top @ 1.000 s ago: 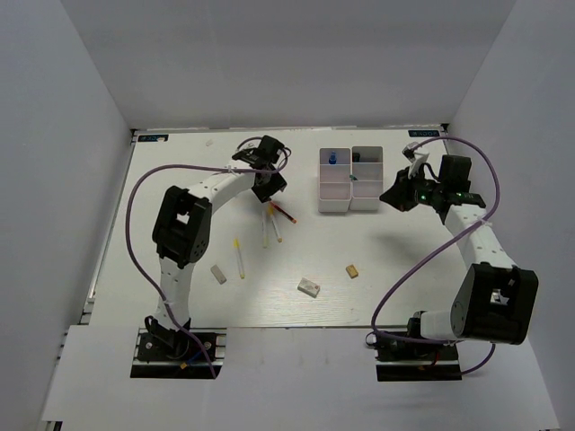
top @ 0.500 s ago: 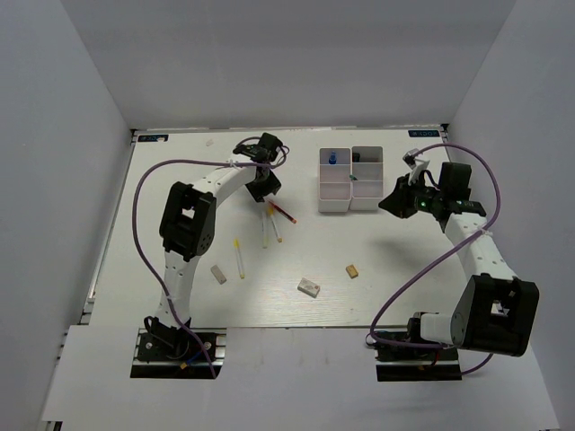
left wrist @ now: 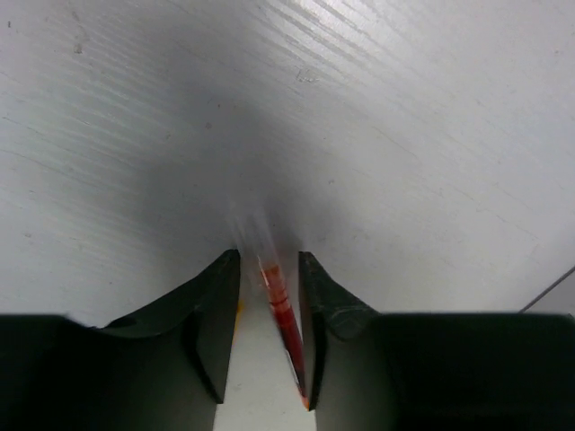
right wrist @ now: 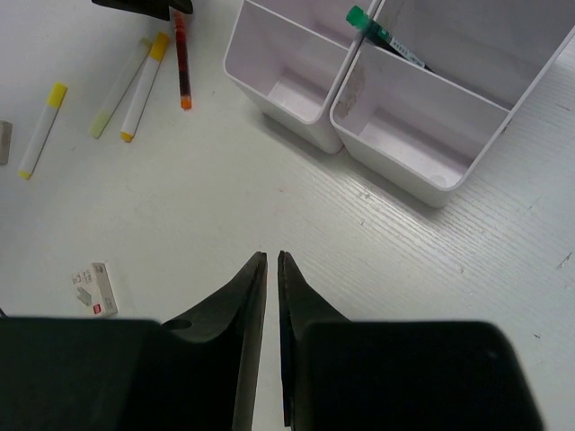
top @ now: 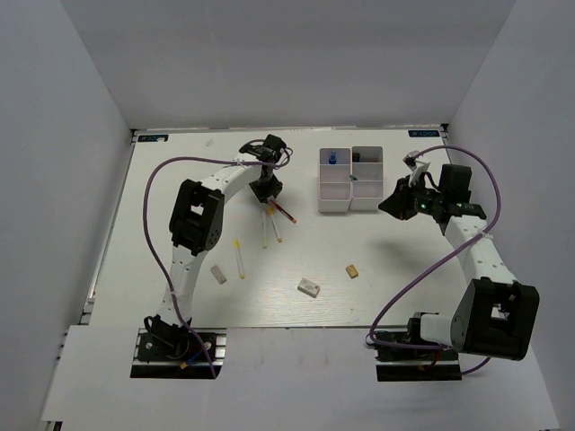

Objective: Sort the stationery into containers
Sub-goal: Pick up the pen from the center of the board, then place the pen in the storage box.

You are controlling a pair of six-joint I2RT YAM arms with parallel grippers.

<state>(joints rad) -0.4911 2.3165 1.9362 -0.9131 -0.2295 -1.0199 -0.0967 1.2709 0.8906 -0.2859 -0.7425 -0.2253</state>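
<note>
left gripper [left wrist: 269, 265]: the jaws stand parted on either side of a thin red plastic pen [left wrist: 280, 316], low against the white bench [left wrist: 404, 135]. in the wrist view the pen lies close against the right-hand finger. a sliver of bench shows between it and the other finger, so the pen is straddled but not yet clamped.

right gripper [right wrist: 271, 262]: the jaws are drawn almost together on nothing, above bare bench at the lower middle of its own view.

location: in the top view the red pen lies upper middle, just left of the cluster of white rectangular open-top plastic bins [right wrist: 292, 90]. two thin white pens with yellow ends [right wrist: 135, 85] lie just beside it. a green-capped marker [right wrist: 359, 16] already leans in a bin at the top of the right wrist view.

assessment: the step in hand is judged to be the pick of the red pen. the barrel sits off-centre and slightly askew, so it may roll or swing under the squeeze. recommend keeping the fingertips at bench level, pinching squarely across the barrel and confirming the hold. then lift straight up, well apart from the neighbouring pens, before carrying to a bin.
</note>
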